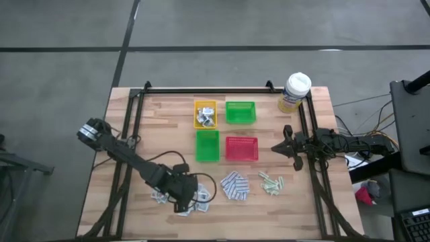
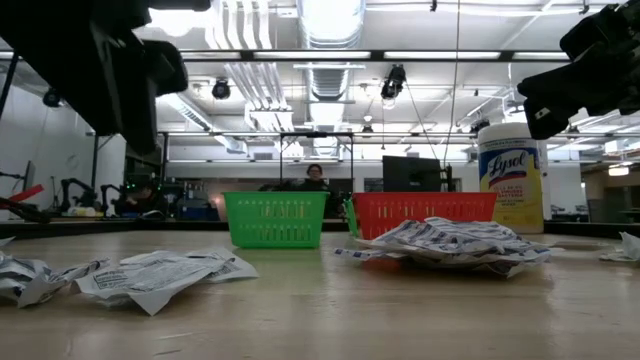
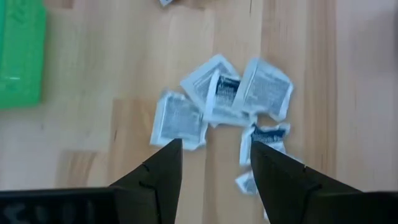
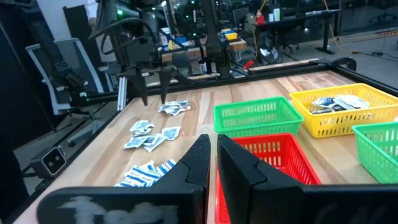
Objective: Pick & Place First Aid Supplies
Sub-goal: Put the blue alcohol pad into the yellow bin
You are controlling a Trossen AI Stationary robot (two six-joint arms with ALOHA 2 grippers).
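Two loose groups of white-grey sachets (image 1: pixel 201 203) (image 1: pixel 160 196) lie flat on the wooden table near its front left. My left gripper (image 1: pixel 183 196) hangs open above them and touches nothing. In the left wrist view its two fingers (image 3: pixel 168 165) stand apart just short of a cluster of several sachets (image 3: pixel 227 93). The right wrist view shows the left gripper (image 4: pixel 153 93) from afar, above the sachets (image 4: pixel 150 135). Blue-and-white pads (image 1: pixel 235 186) and pale green strips (image 1: pixel 271 183) lie to the right of them. My right gripper (image 4: pixel 212 152) waits shut at the table's right edge (image 1: pixel 285 146).
Two green trays (image 1: pixel 240 111) (image 1: pixel 207 146), a red tray (image 1: pixel 242 148) and a yellow tray (image 1: pixel 205 114) with sachets in it stand mid-table. A yellow canister with a white lid (image 1: pixel 294 92) stands at the far right corner. Bare wood lies along the near edge.
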